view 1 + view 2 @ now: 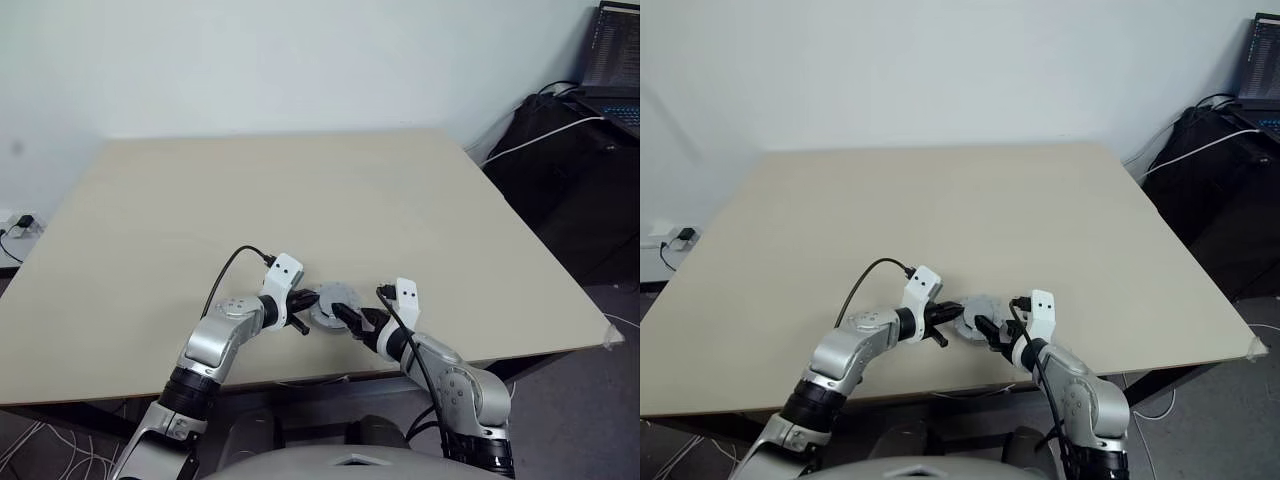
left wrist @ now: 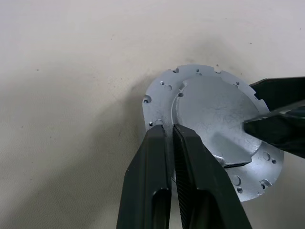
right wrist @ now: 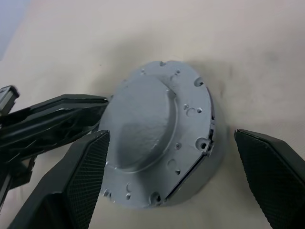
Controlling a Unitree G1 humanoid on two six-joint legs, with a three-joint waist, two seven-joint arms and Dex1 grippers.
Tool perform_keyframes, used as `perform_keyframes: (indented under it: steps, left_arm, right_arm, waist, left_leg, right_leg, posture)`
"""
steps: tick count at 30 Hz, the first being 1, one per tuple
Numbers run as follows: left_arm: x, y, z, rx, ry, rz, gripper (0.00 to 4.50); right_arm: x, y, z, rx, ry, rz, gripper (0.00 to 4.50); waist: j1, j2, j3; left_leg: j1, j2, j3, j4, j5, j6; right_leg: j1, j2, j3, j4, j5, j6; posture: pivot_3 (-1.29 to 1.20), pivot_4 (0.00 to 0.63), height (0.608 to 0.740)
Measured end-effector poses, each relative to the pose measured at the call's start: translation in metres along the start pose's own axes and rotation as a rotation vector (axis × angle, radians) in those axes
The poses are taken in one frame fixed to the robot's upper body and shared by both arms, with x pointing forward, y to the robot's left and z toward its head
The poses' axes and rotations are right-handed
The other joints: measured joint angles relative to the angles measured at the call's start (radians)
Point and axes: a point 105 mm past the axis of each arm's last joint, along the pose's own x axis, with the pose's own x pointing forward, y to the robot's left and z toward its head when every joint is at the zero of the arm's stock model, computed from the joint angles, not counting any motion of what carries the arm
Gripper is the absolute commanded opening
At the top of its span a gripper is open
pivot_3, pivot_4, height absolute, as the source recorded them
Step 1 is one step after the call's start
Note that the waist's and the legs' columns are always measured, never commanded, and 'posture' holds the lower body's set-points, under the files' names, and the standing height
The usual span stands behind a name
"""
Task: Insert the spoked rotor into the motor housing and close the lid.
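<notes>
The lid (image 1: 335,303), a pale grey round disc with a raised centre and small holes round its flange, lies flat near the table's front edge. In the right wrist view, the lid (image 3: 152,129) rests on a lower round body with a dark seam between them. The spoked rotor and the motor housing's windings are hidden. My left gripper (image 2: 169,131) is shut, its tips touching the lid's (image 2: 214,119) left rim. My right gripper (image 3: 170,137) is open, one finger on each side of the lid. In the head view, the right gripper (image 1: 347,315) sits at the lid's near right.
The beige table (image 1: 300,200) stretches far and wide beyond the lid; its front edge runs just behind my wrists. A black bag (image 1: 570,150) with a laptop (image 1: 612,60) and a white cable stands off the table's right. A socket strip (image 1: 20,225) is low on the wall at left.
</notes>
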Motion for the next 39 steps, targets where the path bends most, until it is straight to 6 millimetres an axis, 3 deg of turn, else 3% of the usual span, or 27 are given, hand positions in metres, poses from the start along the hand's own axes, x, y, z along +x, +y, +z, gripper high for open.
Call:
perform_keyframes:
  steps: [9, 18, 29, 39]
  left_arm:
    - [-0.001, 0.0, -0.001, -0.001, -0.001, 0.002, 0.29]
    - [-0.001, 0.0, -0.001, -0.002, -0.003, 0.004, 0.29]
    - [-0.003, 0.003, -0.003, -0.008, 0.001, 0.024, 0.29]
    - [-0.005, 0.007, -0.002, -0.005, -0.002, 0.045, 0.29]
  right_arm:
    - [0.003, -0.001, 0.001, 0.097, 0.03, 0.03, 4.47]
    - [-0.001, -0.002, -0.001, 0.394, 0.058, 0.186, 4.47]
    - [0.004, -0.006, -0.004, 0.528, 0.03, 0.214, 4.47]
    - [0.004, 0.008, -0.01, 0.552, 0.093, 0.291, 4.47]
  waist:
    - [-0.001, 0.001, -0.001]
    - [-0.003, 0.003, -0.002]
    - [-0.019, 0.004, -0.006]
    - [-0.026, 0.006, -0.005]
  left_leg:
    - [0.0, 0.0, 0.0, 0.0, 0.0, 0.0]
    - [0.0, 0.001, -0.001, -0.001, 0.0, 0.0]
    - [0.003, 0.001, -0.001, -0.001, 0.0, 0.0]
    - [0.002, 0.001, -0.002, -0.004, -0.001, -0.001]
  right_leg:
    - [0.0, 0.0, 0.0, 0.0, 0.0, 0.0]
    - [0.0, 0.002, 0.0, 0.0, 0.0, 0.0]
    - [0.003, 0.001, 0.0, 0.0, 0.0, 0.0]
    - [0.001, 0.002, 0.0, -0.001, 0.0, 0.0]
  posture:
    - [0.0, 0.0, 0.74]
    - [0.0, 0.0, 0.74]
    - [0.0, 0.0, 0.74]
    - [0.0, 0.0, 0.74]
